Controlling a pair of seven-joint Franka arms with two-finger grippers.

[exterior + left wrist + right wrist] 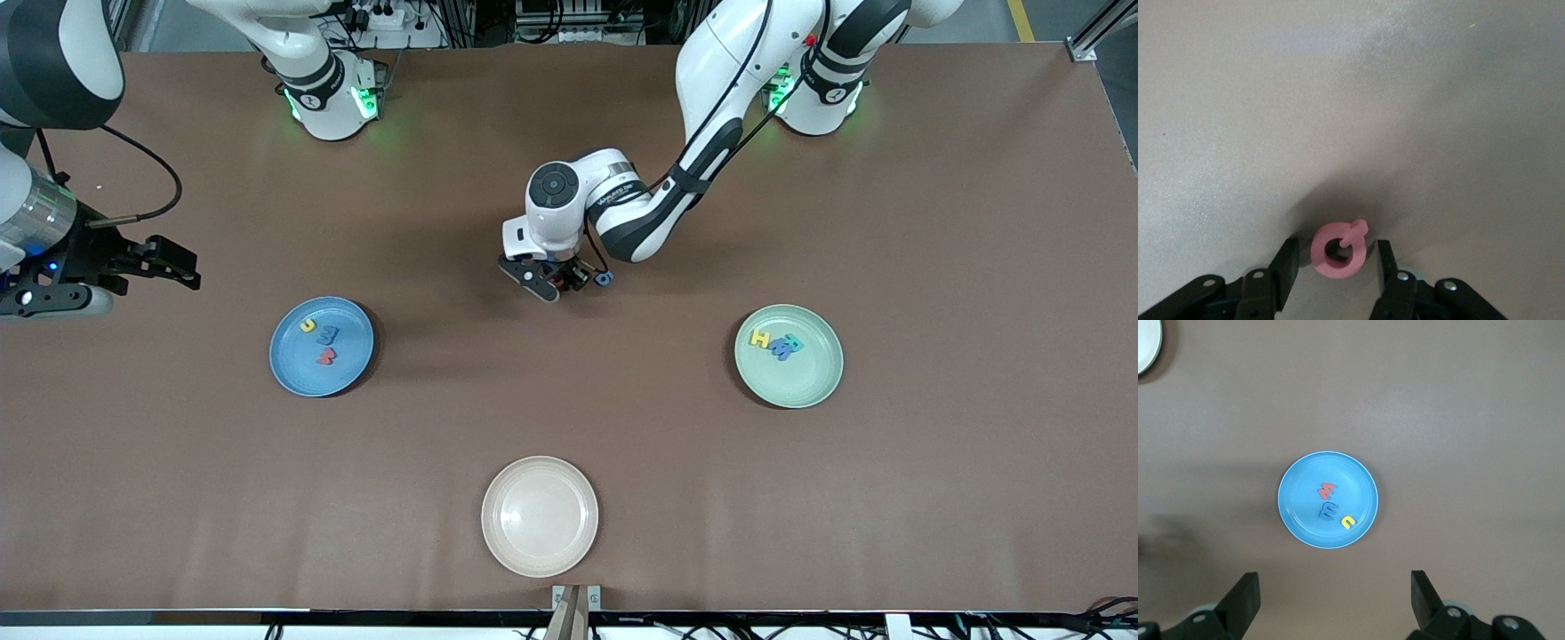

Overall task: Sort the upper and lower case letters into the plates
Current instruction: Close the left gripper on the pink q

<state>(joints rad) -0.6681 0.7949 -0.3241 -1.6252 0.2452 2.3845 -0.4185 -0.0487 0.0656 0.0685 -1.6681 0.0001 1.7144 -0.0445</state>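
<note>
A pink-red Q point(1338, 252) lies flat on the brown table between the fingers of my left gripper point(1337, 253), which stands low over the middle of the table point(556, 283). Its jaws are open, with a thin gap showing on each side of the letter. A small blue letter point(604, 278) lies on the table just beside this gripper. The blue plate point(302, 369) holds a yellow, a blue and a red letter point(1327, 491). The mint green plate point(791, 387) holds a yellow H point(760, 338), a blue and a teal letter. My right gripper point(1335, 600) hangs open and empty.
A cream-white plate point(540, 516) with nothing in it sits nearest the front camera, midway along the table. The right arm point(53, 240) waits high at its own end of the table, its camera looking down on the blue plate point(1298, 513).
</note>
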